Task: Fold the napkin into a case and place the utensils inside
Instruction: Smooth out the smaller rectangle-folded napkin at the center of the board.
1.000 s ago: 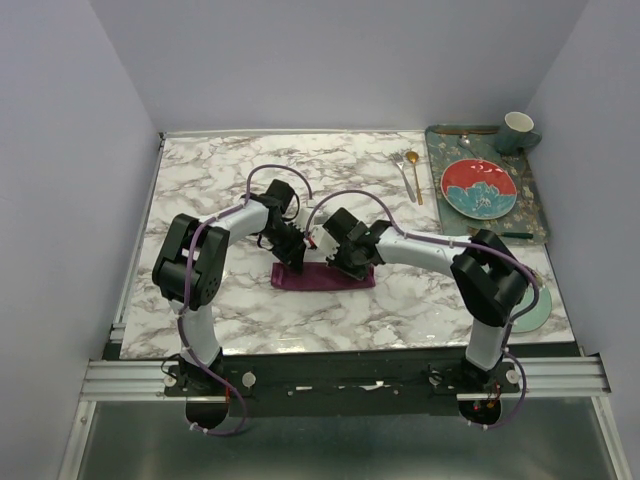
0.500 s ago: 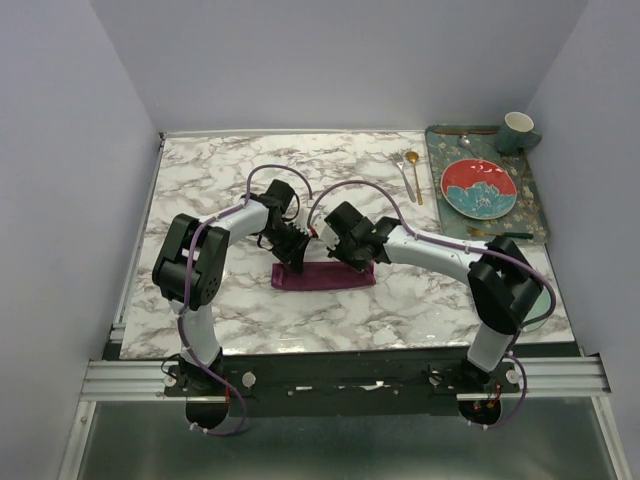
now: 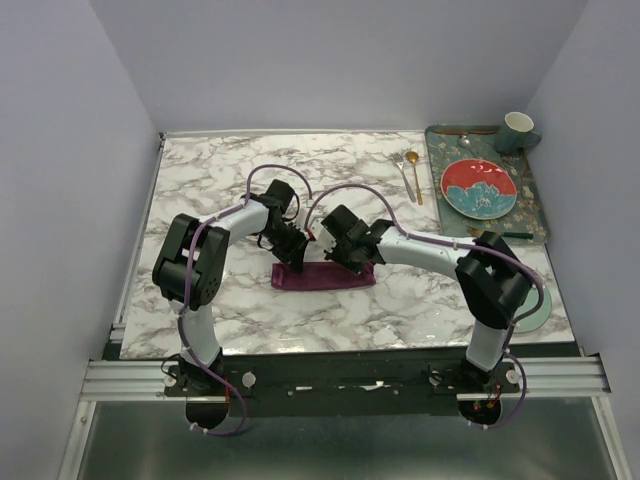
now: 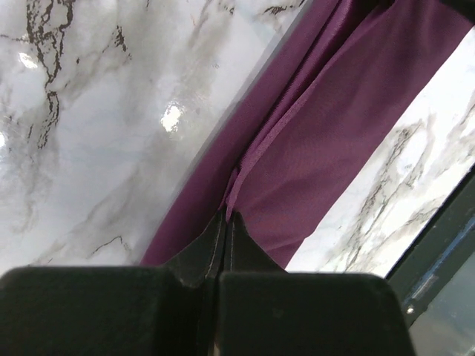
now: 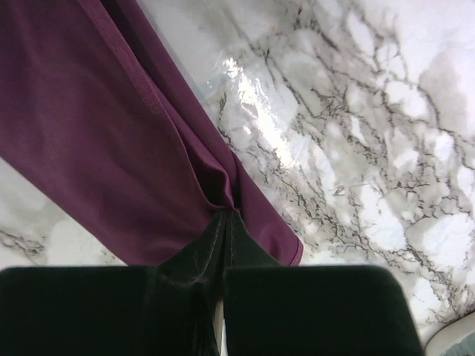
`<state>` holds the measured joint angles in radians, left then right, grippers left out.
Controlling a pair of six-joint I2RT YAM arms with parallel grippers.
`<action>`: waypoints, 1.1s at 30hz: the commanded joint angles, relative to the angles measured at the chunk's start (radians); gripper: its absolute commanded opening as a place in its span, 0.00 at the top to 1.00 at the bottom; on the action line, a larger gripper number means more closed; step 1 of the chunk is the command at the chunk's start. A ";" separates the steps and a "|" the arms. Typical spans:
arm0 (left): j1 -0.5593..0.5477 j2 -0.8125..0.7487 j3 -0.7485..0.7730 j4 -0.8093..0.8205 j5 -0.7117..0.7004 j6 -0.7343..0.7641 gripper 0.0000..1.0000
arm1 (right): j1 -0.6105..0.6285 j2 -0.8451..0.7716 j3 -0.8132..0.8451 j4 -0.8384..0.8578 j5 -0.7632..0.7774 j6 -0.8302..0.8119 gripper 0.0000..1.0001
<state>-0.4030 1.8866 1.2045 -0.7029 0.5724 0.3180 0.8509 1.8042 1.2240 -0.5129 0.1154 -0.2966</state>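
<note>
as far as my left wrist feed shows, the left gripper [image 4: 226, 220] has its two fingers pressed together, nipping a raised crease of the napkin [image 4: 319, 133] right at the tips. the purple satin runs away from the fingers as a long band across the marble table [image 4: 89, 126], with a hemmed edge lying on top of it.

over on the other wrist feed i see the same sort of hold: the right gripper [image 5: 228, 216] is closed on a small pucker of the cloth near its end, and the rounded corner of the band sits just right of the fingertips.

from the overhead camera, both grippers are down on the far edge of the napkin, the left one at its left end and the right one towards its right half. the cloth lies folded into a narrow strip running left to right, around the middle of the table.

the silver fork [image 3: 402, 175] and gold spoon [image 3: 414, 178] lie side by side at the far right, well apart from the cloth. just right of them is a teal tray [image 3: 536, 205] carrying a red plate [image 3: 479, 187] and a cup [image 3: 518, 130]. a pale green plate [image 3: 536, 308] shows at the near right, partly behind the right arm.
</note>
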 commanded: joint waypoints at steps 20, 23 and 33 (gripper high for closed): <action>0.160 -0.222 -0.016 -0.003 0.070 -0.071 0.53 | 0.002 0.124 -0.067 0.048 0.012 0.079 0.92; 0.187 -0.296 -0.042 0.040 0.084 -0.129 0.53 | 0.002 0.130 -0.060 0.044 0.010 0.083 0.92; 0.194 -0.305 -0.213 0.256 0.377 -0.437 0.83 | 0.002 0.136 -0.047 0.036 0.007 0.086 0.92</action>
<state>-0.1989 1.5200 1.0538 -0.5690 0.7868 0.0826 0.8558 1.8671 1.2007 -0.4431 0.1448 -0.2359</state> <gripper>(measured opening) 0.232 0.078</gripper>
